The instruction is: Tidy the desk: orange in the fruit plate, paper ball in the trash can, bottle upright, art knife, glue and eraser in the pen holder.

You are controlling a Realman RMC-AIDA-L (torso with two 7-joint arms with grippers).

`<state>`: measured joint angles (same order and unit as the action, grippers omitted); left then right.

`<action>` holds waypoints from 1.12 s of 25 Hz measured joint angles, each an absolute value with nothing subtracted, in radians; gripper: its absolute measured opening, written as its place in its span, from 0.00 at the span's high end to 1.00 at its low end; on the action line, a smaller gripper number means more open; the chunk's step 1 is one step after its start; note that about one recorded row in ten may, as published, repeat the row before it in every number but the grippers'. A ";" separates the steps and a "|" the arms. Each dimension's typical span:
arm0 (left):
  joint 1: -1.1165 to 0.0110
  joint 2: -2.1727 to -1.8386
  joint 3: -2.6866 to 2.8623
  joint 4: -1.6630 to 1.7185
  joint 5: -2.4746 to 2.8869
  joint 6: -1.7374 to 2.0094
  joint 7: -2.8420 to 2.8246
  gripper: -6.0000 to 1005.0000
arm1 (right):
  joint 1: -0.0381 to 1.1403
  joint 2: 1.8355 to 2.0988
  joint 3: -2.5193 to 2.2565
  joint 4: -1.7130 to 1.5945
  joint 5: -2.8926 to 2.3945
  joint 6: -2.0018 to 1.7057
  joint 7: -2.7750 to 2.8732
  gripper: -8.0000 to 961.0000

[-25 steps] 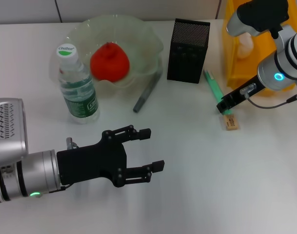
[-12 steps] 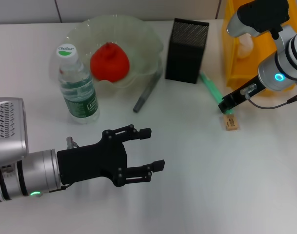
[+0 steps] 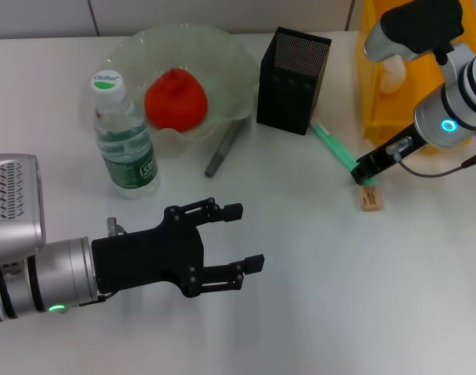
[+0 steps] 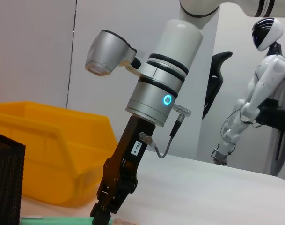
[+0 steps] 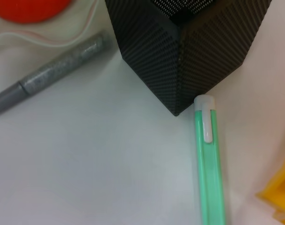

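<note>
One red-orange round fruit (image 3: 175, 98); one clear plastic bottle (image 3: 124, 137); one black mesh box (image 3: 292, 80); one yellow bin (image 3: 398, 74); one beige eraser block (image 3: 370, 197); one green pen-like tool (image 3: 334, 144); one grey marker-like stick (image 3: 223, 148).

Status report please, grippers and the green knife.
Left gripper open, idle near the bottle. Right gripper low at the green art knife, whose tip touches the pen holder. Eraser just beside.

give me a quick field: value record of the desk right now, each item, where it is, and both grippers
orange: inside the fruit plate
bottle: upright, beside the plate
pen holder: standing between the plate and the trash can, turned corner-on
green art knife: flat on the desk, one end against the holder's corner
grey pen-like stick: on the desk by the plate rim
eraser: on the desk near the right gripper
right gripper: down at the knife's near end
left gripper: open, over bare desk
</note>
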<state>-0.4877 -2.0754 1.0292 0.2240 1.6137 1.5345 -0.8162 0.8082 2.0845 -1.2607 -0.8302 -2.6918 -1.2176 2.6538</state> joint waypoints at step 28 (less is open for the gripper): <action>-0.503 -2.075 1.029 0.227 1.614 1.533 -0.818 0.20 | 0.689 2.083 -1.262 -1.063 -2.694 -1.349 2.649 0.81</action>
